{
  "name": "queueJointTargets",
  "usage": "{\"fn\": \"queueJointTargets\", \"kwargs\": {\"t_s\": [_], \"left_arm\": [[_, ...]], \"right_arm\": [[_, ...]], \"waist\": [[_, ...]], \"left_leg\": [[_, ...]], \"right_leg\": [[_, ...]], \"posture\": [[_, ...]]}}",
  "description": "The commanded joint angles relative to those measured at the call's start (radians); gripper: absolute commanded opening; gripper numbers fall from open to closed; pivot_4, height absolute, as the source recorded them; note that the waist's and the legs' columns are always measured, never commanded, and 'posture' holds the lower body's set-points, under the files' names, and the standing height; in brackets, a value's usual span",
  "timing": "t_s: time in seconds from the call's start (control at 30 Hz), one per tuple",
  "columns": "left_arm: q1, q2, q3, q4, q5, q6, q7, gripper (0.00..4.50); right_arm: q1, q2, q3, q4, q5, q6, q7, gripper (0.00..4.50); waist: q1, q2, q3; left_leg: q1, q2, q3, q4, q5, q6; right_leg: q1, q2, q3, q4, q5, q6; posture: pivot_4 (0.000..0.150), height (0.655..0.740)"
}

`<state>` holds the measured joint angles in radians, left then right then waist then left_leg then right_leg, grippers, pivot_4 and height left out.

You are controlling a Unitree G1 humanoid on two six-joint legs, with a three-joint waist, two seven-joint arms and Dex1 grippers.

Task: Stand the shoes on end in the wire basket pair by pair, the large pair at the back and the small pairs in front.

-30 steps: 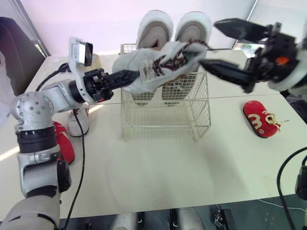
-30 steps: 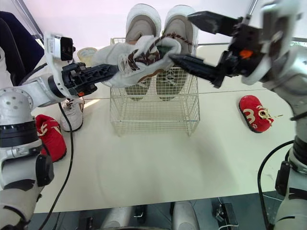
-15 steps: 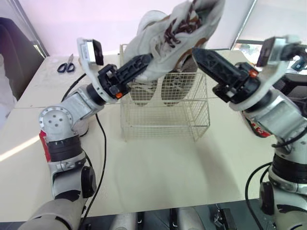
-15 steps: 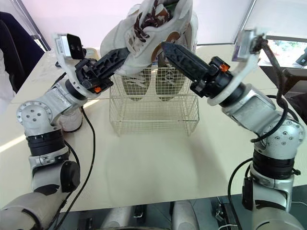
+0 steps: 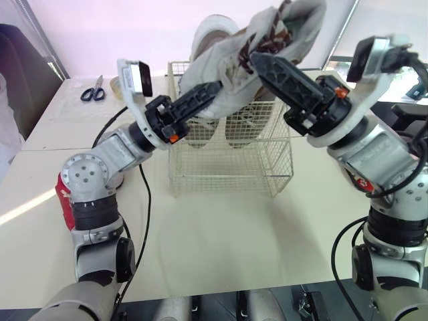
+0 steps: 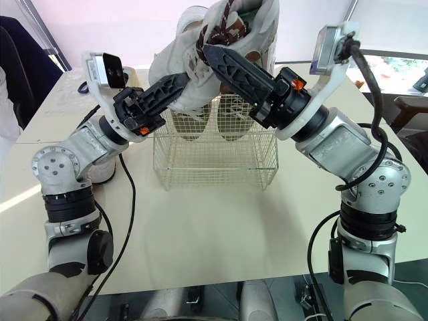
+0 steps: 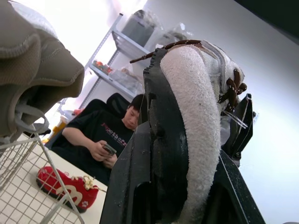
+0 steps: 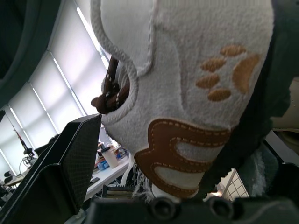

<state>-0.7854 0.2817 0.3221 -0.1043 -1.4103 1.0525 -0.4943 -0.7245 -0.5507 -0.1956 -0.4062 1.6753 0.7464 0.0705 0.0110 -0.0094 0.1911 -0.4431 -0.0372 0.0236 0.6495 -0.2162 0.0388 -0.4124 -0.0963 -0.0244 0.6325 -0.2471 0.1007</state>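
Raised and tipped since a second ago, the shoe (image 5: 231, 53) now slants steeply at top centre of the head views, above the basket (image 5: 227, 167). The right gripper (image 5: 262, 65), then spread wide, has closed in. Both grippers clamp the shoe: the left gripper (image 5: 214, 90) at its lower end, the right higher up by the laces.

Done so far, I judge, is only the large pair (image 5: 212, 30), on end at the basket's back. Both small pairs are left, this shoe first; one red shoe (image 5: 65, 197) lies at mid-left by the left arm.

Left wrist view adds the other red shoe (image 7: 65, 189) on the table (image 5: 221, 234) and a seated person (image 7: 105, 133). Right wrist view shows the shoe wedged between that gripper's fingers, a paw print on its side.
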Motion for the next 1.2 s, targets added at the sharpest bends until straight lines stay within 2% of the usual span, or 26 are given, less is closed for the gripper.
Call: {"fn": "queueJointTargets", "kwargs": {"t_s": [0.03,0.1,0.27,0.3,0.33,0.4,0.47,0.5,0.67,0.7,0.73,0.77,0.87,0.93,1.07,1.2], "left_arm": [[0.011,0.01,-0.011,-0.048,-0.034,-0.016,0.005,0.31],[0.017,0.015,-0.011,-0.052,-0.04,-0.018,0.008,0.31],[0.033,0.038,-0.017,-0.063,-0.048,-0.031,0.01,0.31],[0.036,0.042,-0.018,-0.065,-0.05,-0.033,0.008,0.31],[0.037,0.045,-0.02,-0.066,-0.053,-0.035,0.008,0.31],[0.039,0.051,-0.021,-0.066,-0.06,-0.038,0.013,0.31],[0.041,0.067,-0.021,-0.059,-0.064,-0.029,0.032,1.33],[0.042,0.075,-0.023,-0.056,-0.064,-0.025,0.038,1.61],[0.076,0.214,-0.045,-0.085,-0.002,0.005,-0.073,4.13],[0.084,0.247,-0.05,-0.088,0.017,0.006,-0.104,4.39],[0.094,0.285,-0.056,-0.09,0.043,0.005,-0.142,4.39],[0.106,0.341,-0.063,-0.087,0.083,0.002,-0.198,4.39],[0.12,0.473,-0.078,-0.052,0.178,-0.02,-0.334,4.39],[0.116,0.507,-0.095,-0.035,0.226,-0.041,-0.389,4.39],[0.114,0.519,-0.116,-0.034,0.282,-0.069,-0.443,4.39],[0.129,0.496,-0.111,-0.062,0.294,-0.078,-0.437,4.39]], "right_arm": [[-0.013,0.004,-0.039,-0.035,0.022,-0.036,0.001,4.13],[-0.007,0.002,-0.045,-0.036,0.029,-0.041,-0.003,3.5],[0.004,0.005,-0.055,-0.046,0.049,-0.055,-0.01,1.13],[0.004,0.005,-0.054,-0.046,0.049,-0.056,-0.012,0.75],[0.003,0.006,-0.051,-0.046,0.05,-0.056,-0.015,0.58],[0.002,0.005,-0.046,-0.045,0.051,-0.053,-0.021,0.57],[0.002,-0.004,-0.042,-0.049,0.05,-0.046,-0.029,0.57],[0.002,-0.008,-0.041,-0.05,0.05,-0.043,-0.03,0.57],[-0.003,-0.067,-0.051,-0.041,0.044,-0.01,0.001,0.57],[-0.005,-0.092,-0.053,-0.036,0.033,0.004,0.023,0.57],[-0.008,-0.127,-0.057,-0.028,0.012,0.022,0.063,0.57],[-0.065,-0.18,-0.029,0.056,-0.067,0.051,0.158,0.57],[-0.228,-0.368,0.094,0.28,-0.365,0.072,0.503,0.57],[-0.321,-0.443,0.184,0.377,-0.538,0.034,0.708,0.57],[-0.498,-0.459,0.326,0.556,-0.808,-0.075,1.032,0.57],[-0.59,-0.429,0.42,0.683,-0.995,-0.212,1.33,0.57]], "waist": [[0.0,0.0,0.0],[0.0,0.0,0.0],[0.0,0.0,0.0],[0.0,0.0,0.0],[0.0,0.0,0.0],[0.0,0.0,0.0],[0.0,0.0,0.0],[-0.001,0.0,0.0],[-0.003,0.0,0.0],[-0.003,0.0,0.0],[-0.003,0.0,0.0],[-0.003,0.0,0.0],[-0.007,0.003,0.002],[-0.003,0.002,0.001],[-0.009,0.002,0.001],[-0.016,0.002,0.001]], "left_leg": [[0.0,0.0,0.0,0.0,0.0,0.0],[0.0,0.0,0.0,0.0,0.0,0.0],[0.0,0.0,0.0,0.0,0.0,0.0],[0.0,0.0,0.0,0.0,0.0,0.0],[0.0,0.0,0.0,0.0,0.0,0.0],[0.0,0.0,0.0,0.0,0.0,0.0],[0.0,0.0,0.0,0.0,0.0,0.0],[0.0,0.0,0.0,0.0,0.0,0.0],[0.0,0.0,0.0,-0.001,0.0,0.0],[0.0,0.0,0.0,-0.002,0.0,0.0],[0.0,0.0,0.0,-0.002,0.0,0.0],[0.0,0.0,0.0,-0.002,0.0,0.0],[-0.001,0.0,0.003,-0.003,0.0,0.0],[-0.001,0.0,0.003,-0.003,-0.001,0.0],[-0.004,0.001,0.004,-0.005,-0.003,-0.002],[-0.018,0.001,0.005,-0.003,-0.001,0.0]], "right_leg": [[0.0,0.0,0.0,0.0,0.0,0.0],[0.0,0.0,0.0,0.0,-0.001,-0.001],[0.0,0.0,0.0,0.0,-0.001,-0.001],[0.0,0.0,0.0,0.0,-0.001,-0.002],[0.0,0.0,0.0,0.0,-0.001,-0.002],[0.0,0.0,0.0,0.0,-0.001,-0.002],[0.0,0.0,0.0,-0.001,-0.001,-0.002],[0.0,0.0,0.0,-0.001,-0.001,-0.002],[-0.001,0.0,0.0,-0.001,-0.001,-0.002],[-0.001,0.0,0.0,-0.001,-0.001,-0.002],[-0.001,0.0,0.0,-0.001,-0.001,-0.002],[-0.001,0.0,0.0,-0.002,-0.001,-0.002],[-0.003,-0.001,0.0,-0.003,0.0,-0.005],[-0.006,-0.002,-0.001,-0.005,0.0,-0.006],[-0.01,-0.004,-0.001,-0.009,0.001,-0.006],[-0.02,-0.005,-0.002,-0.005,0.003,-0.002]], "posture": [[0.15,0.74],[0.15,0.74],[0.15,0.74],[0.15,0.74],[0.15,0.74],[0.15,0.74],[0.15,0.74],[0.15,0.74],[0.15,0.74],[0.15,0.74],[0.15,0.74],[0.15,0.74],[0.15,0.74],[0.15,0.74],[0.15,0.74],[0.15,0.74]]}}
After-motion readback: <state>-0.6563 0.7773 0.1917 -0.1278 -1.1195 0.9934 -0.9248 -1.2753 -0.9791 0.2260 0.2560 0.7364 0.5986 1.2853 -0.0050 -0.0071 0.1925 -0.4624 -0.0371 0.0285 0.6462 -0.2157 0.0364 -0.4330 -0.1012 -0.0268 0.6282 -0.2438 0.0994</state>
